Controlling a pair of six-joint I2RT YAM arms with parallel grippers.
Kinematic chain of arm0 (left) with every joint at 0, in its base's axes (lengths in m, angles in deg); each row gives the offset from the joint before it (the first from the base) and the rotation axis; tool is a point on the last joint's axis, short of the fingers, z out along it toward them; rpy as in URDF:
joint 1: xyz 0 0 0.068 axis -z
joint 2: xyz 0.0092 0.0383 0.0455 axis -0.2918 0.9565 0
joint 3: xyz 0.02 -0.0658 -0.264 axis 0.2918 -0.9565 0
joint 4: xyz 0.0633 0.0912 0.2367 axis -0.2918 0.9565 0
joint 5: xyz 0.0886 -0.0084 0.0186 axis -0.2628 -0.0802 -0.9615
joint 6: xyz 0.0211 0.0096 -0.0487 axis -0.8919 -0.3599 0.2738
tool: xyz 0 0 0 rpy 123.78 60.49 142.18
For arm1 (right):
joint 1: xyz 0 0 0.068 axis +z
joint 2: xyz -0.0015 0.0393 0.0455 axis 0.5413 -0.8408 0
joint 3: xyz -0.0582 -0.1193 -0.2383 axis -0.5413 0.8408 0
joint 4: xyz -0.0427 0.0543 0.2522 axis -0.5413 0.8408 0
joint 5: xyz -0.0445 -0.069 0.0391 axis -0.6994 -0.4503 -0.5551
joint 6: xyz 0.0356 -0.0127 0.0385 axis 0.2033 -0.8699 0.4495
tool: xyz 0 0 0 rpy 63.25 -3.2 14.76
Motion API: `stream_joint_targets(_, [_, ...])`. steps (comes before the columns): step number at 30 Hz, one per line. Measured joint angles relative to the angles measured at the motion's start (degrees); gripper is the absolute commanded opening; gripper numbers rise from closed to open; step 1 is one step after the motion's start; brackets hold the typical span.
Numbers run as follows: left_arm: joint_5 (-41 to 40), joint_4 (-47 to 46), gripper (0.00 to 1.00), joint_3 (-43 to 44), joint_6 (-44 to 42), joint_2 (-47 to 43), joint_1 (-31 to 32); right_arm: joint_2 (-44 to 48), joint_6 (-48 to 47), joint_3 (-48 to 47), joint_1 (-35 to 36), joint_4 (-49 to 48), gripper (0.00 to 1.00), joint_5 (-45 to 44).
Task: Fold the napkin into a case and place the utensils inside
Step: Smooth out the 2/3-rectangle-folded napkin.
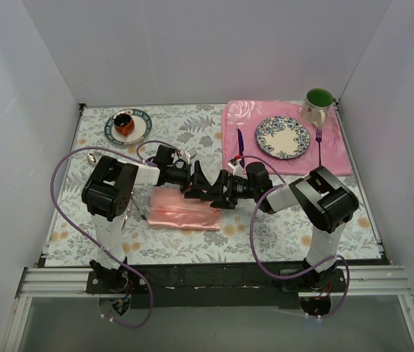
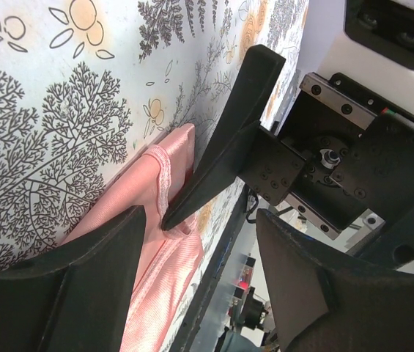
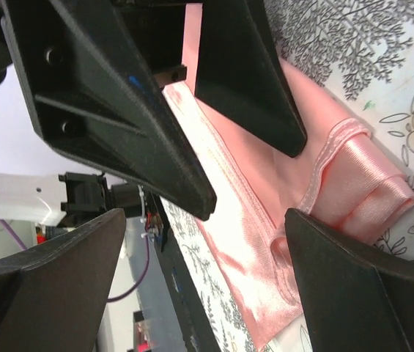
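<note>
The napkin (image 1: 183,211) lies folded into a flat oblong on the worktop (image 1: 192,246). It sits left of middle, nearer the near edge than the far one, with its long side running along that edge. Both arms come in low from opposite sides and meet over the oblong's right end, at its far side. The left fingers (image 2: 82,293) stand part-way apart with nothing clamped between them. They straddle the cloth's hemmed end, which I judge leaves them ready to pin or lift a layer. The right fingers (image 3: 353,286) are spread wide and empty, one tip touching the cloth beside the fold (most likely probing for the pocket mouth). Facing each other so closely, the two could collide. Whether a pocket has opened I cannot tell.
</note>
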State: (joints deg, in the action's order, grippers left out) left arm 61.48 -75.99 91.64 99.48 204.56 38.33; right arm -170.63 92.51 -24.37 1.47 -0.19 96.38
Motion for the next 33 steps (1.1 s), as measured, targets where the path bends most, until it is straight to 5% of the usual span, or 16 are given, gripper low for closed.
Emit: stream_joint_targets(33, [0.0,0.1,0.63,0.0,0.3,0.0,-0.4,1.9,8.3,4.4,1.6,-0.5,0.99,-0.5])
